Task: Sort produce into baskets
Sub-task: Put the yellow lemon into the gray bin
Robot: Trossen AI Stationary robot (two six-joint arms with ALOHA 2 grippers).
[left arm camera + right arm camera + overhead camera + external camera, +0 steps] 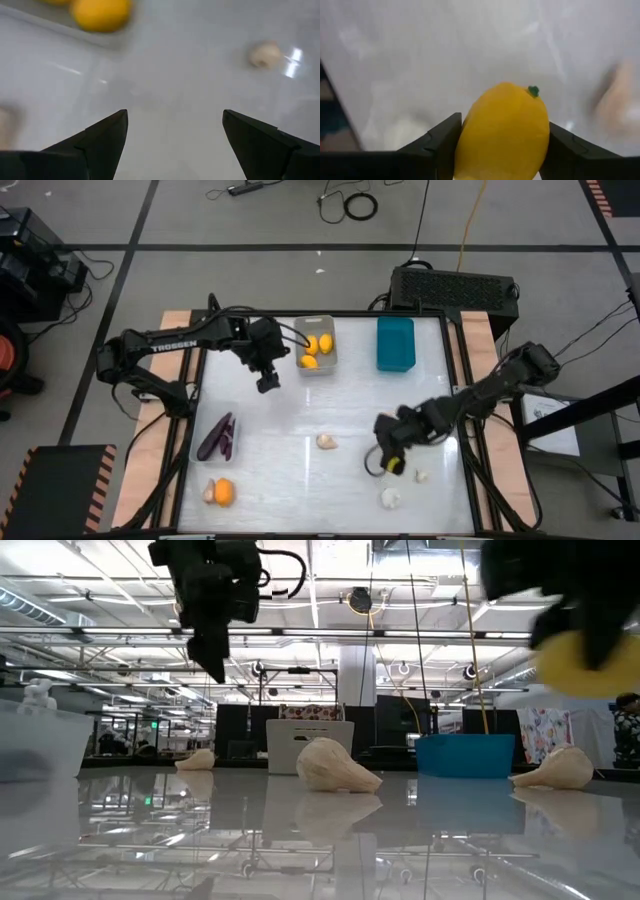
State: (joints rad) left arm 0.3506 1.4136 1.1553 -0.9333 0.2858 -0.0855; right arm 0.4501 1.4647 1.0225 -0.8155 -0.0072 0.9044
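My right gripper (393, 464) is shut on a yellow lemon (505, 130) above the table's near right part. My left gripper (268, 382) hangs open and empty above the table, just left of the light grey basket (330, 358), which holds yellow lemons (310, 361). The teal basket (395, 343) stands at the far right. The clear basket (200, 448) at the left holds purple eggplants (213, 438). An orange fruit (224, 492) and a garlic bulb (209, 494) lie at the near left. Other garlic bulbs (327, 442) (390, 498) (421, 476) lie on the table. My right gripper pinches the lemon's two long sides (470, 131) between its two fingers, which lie across it. The end with the small green stem (533, 91) sticks out past the fingertips. In the low view the lemon (585, 665) is lifted clear of the table.
A big black box with vents (455, 288) stands behind the table's far right edge. Wooden strips (480, 340) run along the table's left and right sides. Bare white table lies between the baskets and the near garlic bulbs.
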